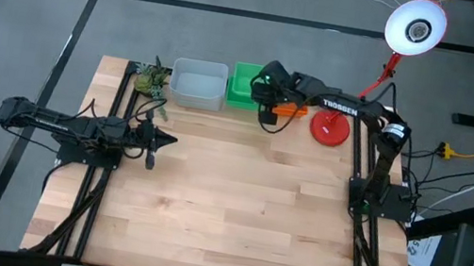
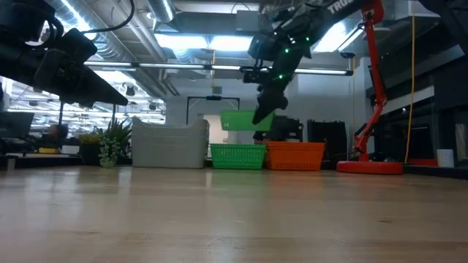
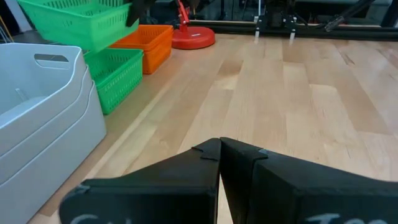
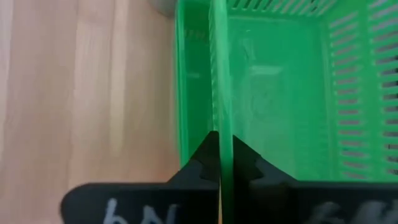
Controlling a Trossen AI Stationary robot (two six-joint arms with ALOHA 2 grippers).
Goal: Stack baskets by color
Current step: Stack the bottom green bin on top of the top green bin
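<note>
Gripping a bright green slatted plastic basket by its wall, the right hand hovers above the green stack; orange bins and pale grey bins sit stacked alongside it; left hand clenched empty.

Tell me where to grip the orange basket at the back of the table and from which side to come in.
Grip the orange basket by its thin upper rim, on the wall facing the red lamp base, coming straight down from above. It sits upright with its mouth open, and the green basket crowds the other side, so probably only that rim is free.

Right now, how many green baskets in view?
2 distinct: one lifted green basket pinched by its wall in the right gripper jaws, one green stack on the table beneath, possibly nested.
</note>
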